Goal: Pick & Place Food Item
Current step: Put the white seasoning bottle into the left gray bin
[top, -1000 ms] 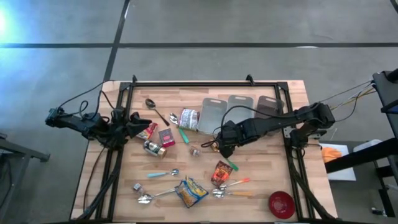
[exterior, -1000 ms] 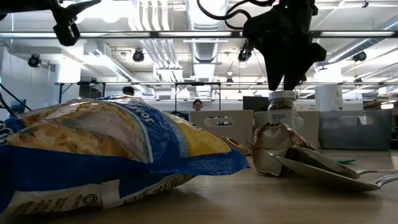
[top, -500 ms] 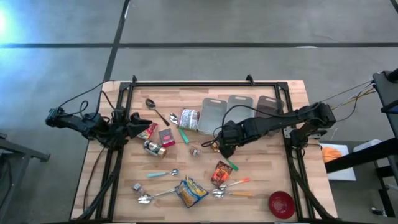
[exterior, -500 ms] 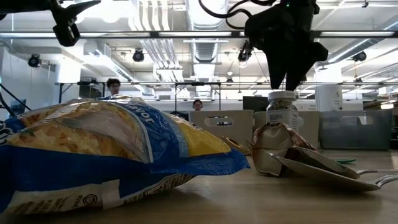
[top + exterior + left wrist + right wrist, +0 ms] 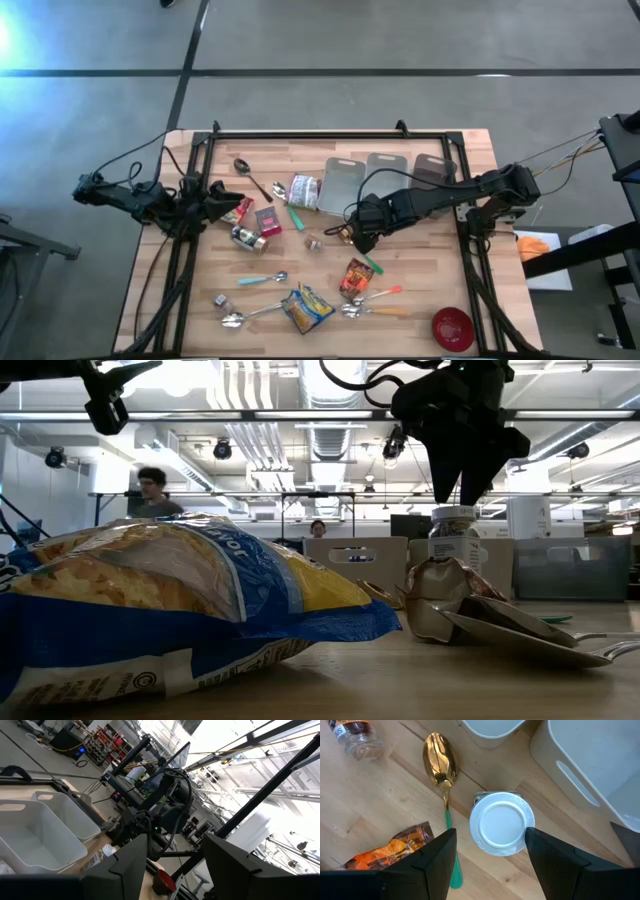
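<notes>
Right gripper point(image 5: 490, 855) is hovering directly above the white-lidded jar point(image 5: 501, 823), jaws apart, holding nothing; jar is standing on the table point(image 5: 420, 300) beside the bins point(image 5: 600, 765); pre-grasp step, probably; next it's needing descent, then closing; left gripper point(image 5: 175, 865) is waiting open, empty, at left edge.

- Three grey bins point(image 5: 390, 172) stand in a row at the far edge of the wooden table point(image 5: 470, 150).
- A red bowl point(image 5: 452, 328) sits at the near right corner.
- A gold spoon with a green handle point(image 5: 442, 767) lies on the wood.
- A dark spoon point(image 5: 250, 175) lies at far left.
- A person point(image 5: 150, 490) stands in the room behind.
</notes>
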Robot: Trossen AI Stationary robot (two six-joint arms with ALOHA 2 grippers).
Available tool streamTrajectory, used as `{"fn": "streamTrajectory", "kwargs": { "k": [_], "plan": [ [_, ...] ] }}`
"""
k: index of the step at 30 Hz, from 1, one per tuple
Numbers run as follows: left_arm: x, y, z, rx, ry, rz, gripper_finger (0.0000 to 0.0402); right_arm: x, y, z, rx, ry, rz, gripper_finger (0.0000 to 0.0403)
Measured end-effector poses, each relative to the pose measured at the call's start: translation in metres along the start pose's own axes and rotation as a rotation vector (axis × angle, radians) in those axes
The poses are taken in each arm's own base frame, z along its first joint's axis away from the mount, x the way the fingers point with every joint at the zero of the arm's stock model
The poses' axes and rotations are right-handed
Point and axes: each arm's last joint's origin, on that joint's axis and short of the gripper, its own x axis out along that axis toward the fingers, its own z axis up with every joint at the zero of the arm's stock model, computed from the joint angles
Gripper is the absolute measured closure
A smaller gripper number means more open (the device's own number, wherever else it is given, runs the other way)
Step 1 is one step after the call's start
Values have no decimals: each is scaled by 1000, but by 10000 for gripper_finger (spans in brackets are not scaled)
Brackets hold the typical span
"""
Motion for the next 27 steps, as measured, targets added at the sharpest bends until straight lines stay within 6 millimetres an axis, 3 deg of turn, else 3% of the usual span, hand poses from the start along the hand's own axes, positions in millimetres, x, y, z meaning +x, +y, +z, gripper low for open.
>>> {"fn": "streamTrajectory", "kwargs": {
  "k": [11, 18, 27],
  "plan": [
    [0, 0, 0, 0, 0, 0, 204, -1, 0, 0, -13, 1, -2, 168],
    [0, 0, 0, 0, 0, 0, 204, -20, 6, 8, -62, -65, 18, 160],
    [0, 0, 0, 0, 4, -4, 204, -29, 7, 12, -90, -108, 5, 60]
  ]
}}
